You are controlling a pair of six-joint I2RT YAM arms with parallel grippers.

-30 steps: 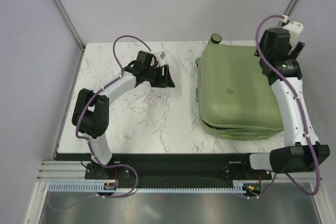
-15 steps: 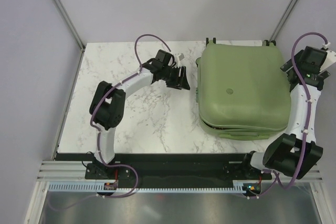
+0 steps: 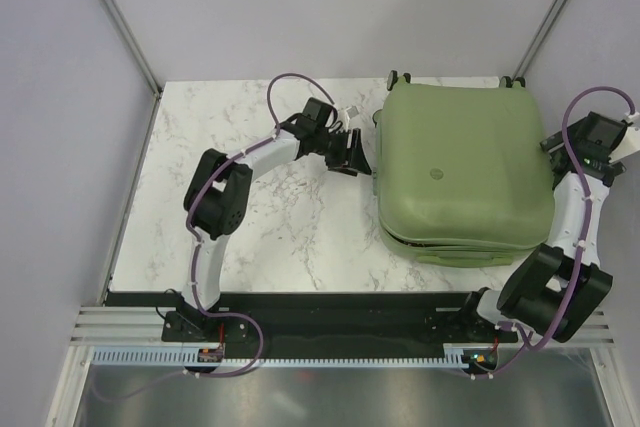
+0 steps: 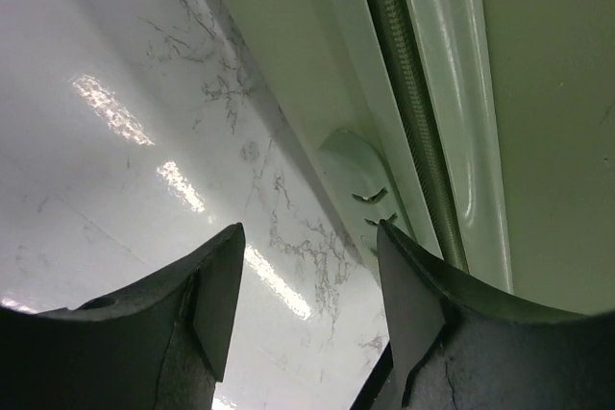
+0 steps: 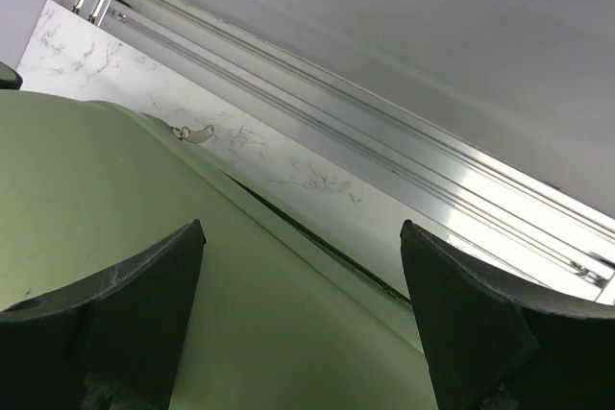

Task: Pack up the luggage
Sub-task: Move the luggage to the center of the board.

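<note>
A white marbled surface (image 3: 260, 217) fills the booth between plain grey walls, and the suitcase (image 3: 460, 157) lies flat and shut on its right half, with its 2 wheels (image 3: 400, 77) at the far edge. At the near edge the lower shell sticks out a little from under the lid, so the 2 halves do not look squarely matched.

The left hand (image 4: 309, 235) is low on the surface just beside the suitcase's left side. Its fingers are apart with nothing between them but bare marble and the side of the case. The zipper (image 4: 413, 112) runs along that side, and a small pale tab (image 4: 356, 156) sticks out below it. I cannot tell whether that tab is the zipper pull.

The right hand (image 5: 300, 237) hangs over the suitcase's right edge, spread wide and empty. The booth's metal rail (image 5: 384, 156) is close behind it.

Several things could go wrong from here:
- The left hand could close on the hard shell rim or the zipper track instead of a pull. The shell is smooth and rounded, so the fingers would likely slide off.
- A sideways push from the left could skate the whole case across the slick marble toward the right edge, since nothing is bracing it.
- If the halves really are offset, a zipper dragged along the seam may jam.
- The right arm has little room, and a wide swing could strike the rail.
</note>
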